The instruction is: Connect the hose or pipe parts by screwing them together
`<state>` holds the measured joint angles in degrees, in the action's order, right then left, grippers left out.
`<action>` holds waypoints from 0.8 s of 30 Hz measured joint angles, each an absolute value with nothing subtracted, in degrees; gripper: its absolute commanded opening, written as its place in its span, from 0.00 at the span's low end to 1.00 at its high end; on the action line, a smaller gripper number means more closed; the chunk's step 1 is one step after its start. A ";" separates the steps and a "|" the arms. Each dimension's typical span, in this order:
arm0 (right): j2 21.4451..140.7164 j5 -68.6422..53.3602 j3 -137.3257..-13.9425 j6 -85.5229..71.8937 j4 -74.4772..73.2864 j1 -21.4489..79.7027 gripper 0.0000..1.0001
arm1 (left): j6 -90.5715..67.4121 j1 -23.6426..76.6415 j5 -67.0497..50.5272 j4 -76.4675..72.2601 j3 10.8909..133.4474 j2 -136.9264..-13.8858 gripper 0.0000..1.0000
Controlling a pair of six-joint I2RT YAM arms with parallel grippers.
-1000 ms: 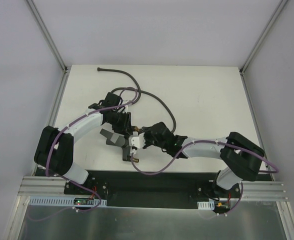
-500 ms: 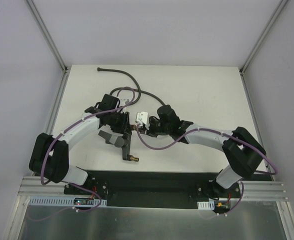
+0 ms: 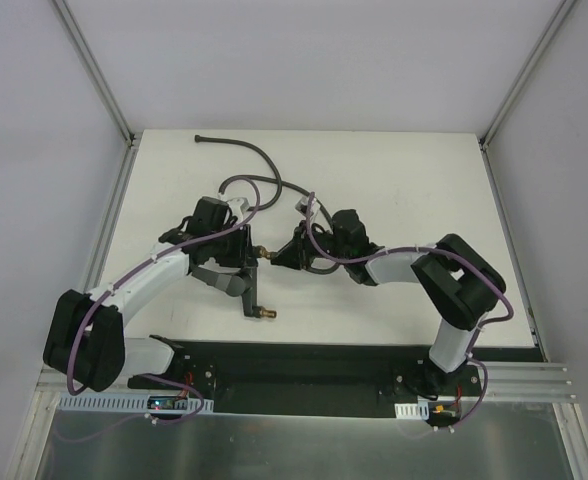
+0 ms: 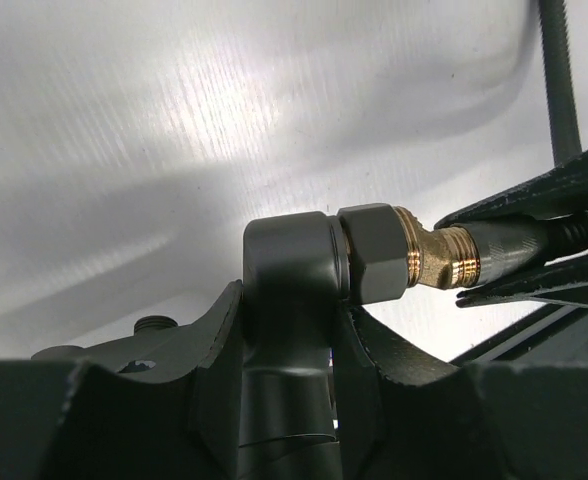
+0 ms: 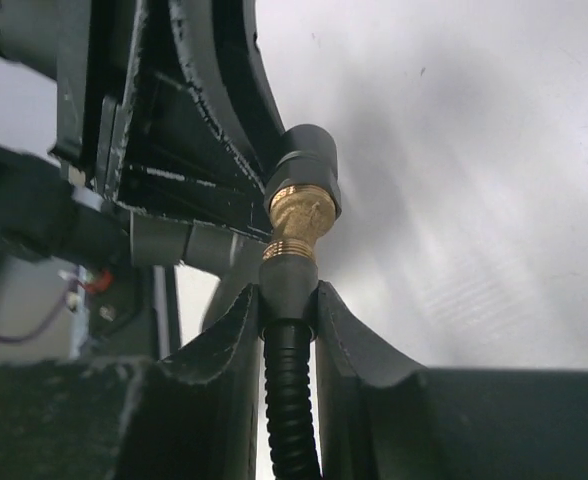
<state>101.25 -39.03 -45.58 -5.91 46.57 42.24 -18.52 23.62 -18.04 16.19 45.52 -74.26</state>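
Your left gripper [image 4: 289,315] was clamped on the forked fitting [image 4: 372,266], and your right gripper [image 5: 289,300] was clenched on the hose [image 5: 290,395] just behind its end. Both parts met, brass thread to black collar, near the middle of the table [image 3: 414,180]. The hose's free end lay by the far edge, toward the left corner.

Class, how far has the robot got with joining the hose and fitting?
Done: left gripper clamps the forked fitting, right gripper clamps the hose end. In hand: brass end touches the hose's black collar, at a slight angle. Remaining: screwing them tight; whether threads have caught is unclear.
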 measured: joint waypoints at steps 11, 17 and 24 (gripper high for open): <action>94.28 -36.95 -38.89 -8.47 49.93 41.19 0.97 | -19.33 24.03 -18.70 13.30 45.74 -72.58 0.00; 81.54 -27.07 -40.40 13.63 33.26 43.29 1.00 | -19.18 24.01 -19.29 16.99 48.71 -74.98 0.00; 77.91 -6.44 -41.56 50.06 21.98 58.30 0.78 | -18.85 23.86 -20.64 21.15 52.40 -80.25 0.00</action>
<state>77.91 -6.44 -41.56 50.06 21.98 58.30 -18.85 23.86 -20.64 21.15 52.40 -80.25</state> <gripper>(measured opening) 0.939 0.310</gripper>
